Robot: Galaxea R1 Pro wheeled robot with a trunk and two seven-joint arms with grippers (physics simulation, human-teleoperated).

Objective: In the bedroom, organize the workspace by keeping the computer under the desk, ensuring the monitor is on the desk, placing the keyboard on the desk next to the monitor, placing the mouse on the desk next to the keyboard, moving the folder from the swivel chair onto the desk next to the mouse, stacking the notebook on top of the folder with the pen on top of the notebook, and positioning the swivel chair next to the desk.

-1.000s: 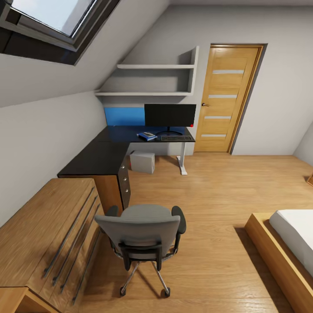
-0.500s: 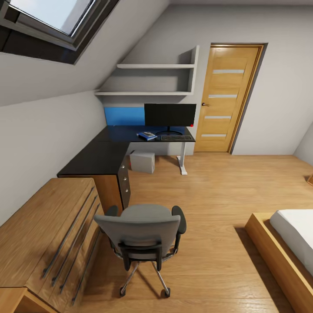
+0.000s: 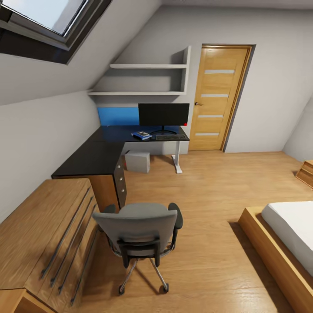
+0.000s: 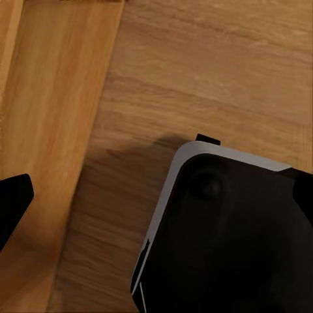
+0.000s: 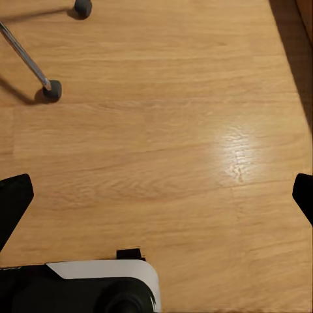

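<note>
- The swivel chair (image 3: 140,234) stands low in the centre of the head view, its back toward the camera, on the wooden floor (image 3: 208,195) just beside the light wooden chest (image 3: 43,234) at lower left.
- The black desk (image 3: 98,154) runs from the chest up to the middle of the frame, then turns right along the far wall.
- The monitor (image 3: 164,114) stands upright on the far part of the desk, with the keyboard (image 3: 171,137) lying just in front of it.
- The blue folder (image 3: 141,135) lies on the desk left of the keyboard, with something small on top, too tiny to make out.
- The computer (image 3: 138,161) sits on the floor under the desk.
- A door (image 3: 217,98) is at upper right, a bed (image 3: 282,243) at lower right.
- The right gripper (image 5: 156,195) is spread wide, dark fingertips (image 5: 13,202) at opposite frame edges, over bare floor near a chair caster (image 5: 51,90).
- Left gripper: one fingertip (image 4: 12,202) at the left edge; I cannot tell if it is open or closed.
</note>
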